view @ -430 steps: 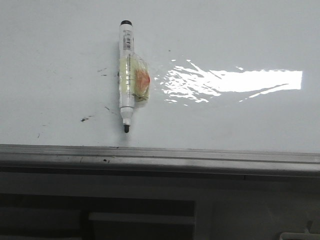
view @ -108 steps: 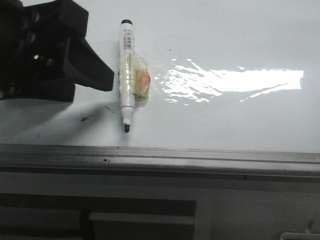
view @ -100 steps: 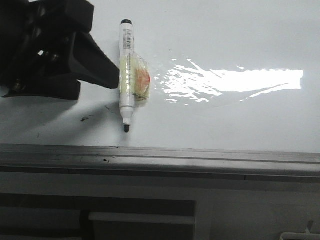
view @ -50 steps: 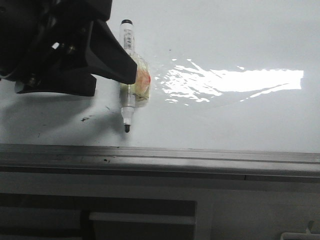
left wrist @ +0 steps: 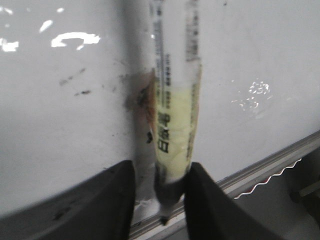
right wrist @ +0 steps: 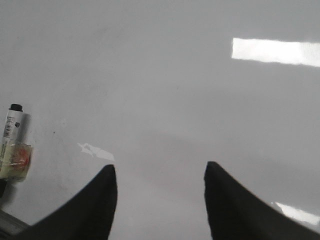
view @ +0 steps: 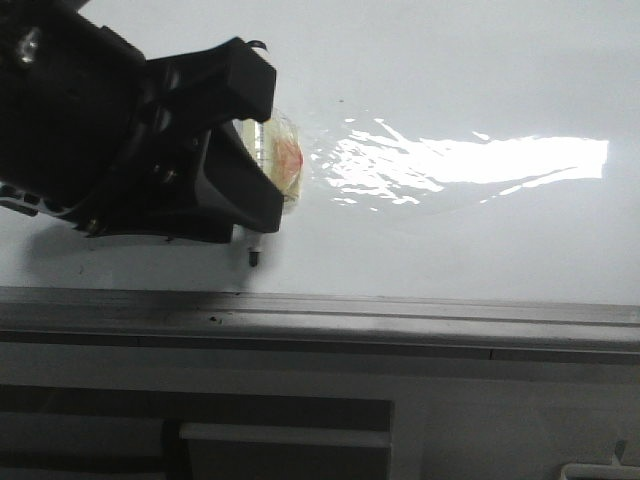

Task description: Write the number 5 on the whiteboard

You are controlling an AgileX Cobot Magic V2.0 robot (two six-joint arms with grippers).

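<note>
**Left gripper straddling marker, no 5 on board**

The whiteboard (view: 420, 80) fills the upper front view, glossy white, with a bright glare patch at 3 o'clock from the marker. Only small black smudges show on it; no drawn 5 is visible, so the number's place cannot be given. Grey edge rail (view: 400, 315) runs along the near side of the board.

Marker (left wrist: 175, 115) lies flat on the board, black tip (view: 254, 258) pointing at 6 o'clock toward the rail, yellowish tape wrap with an orange spot (view: 285, 160) around its middle. Most of the barrel is hidden in the front view.

Left gripper (view: 262, 150) sits over the marker, coming in from 9 o'clock. In the left wrist view its fingers (left wrist: 107, 200) stand one on each side of the barrel, spread, gap narrow; contact with the barrel can't be told.

Right gripper (right wrist: 160, 197) is seen only in its own wrist view, fingers spread wide over bare board, pinching nothing, marker well apart from it.
</note>
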